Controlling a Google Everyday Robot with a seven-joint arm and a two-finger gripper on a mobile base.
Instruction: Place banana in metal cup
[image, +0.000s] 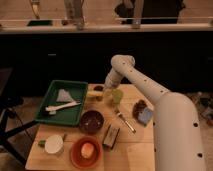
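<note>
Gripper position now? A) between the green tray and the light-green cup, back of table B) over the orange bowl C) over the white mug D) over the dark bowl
A: the gripper hangs between the green tray and the light-green cup.

Light wood counter (131, 150), dim warm lighting. Behind it, a dark panel wall (55, 55) runs the full width. Pale ledge (50, 26) on top, metal uprights (75, 11) above that. Black frame (7, 102) at left, greyish floor (22, 102) around it. End effector (106, 93) is low over the counter's far edge.
</note>
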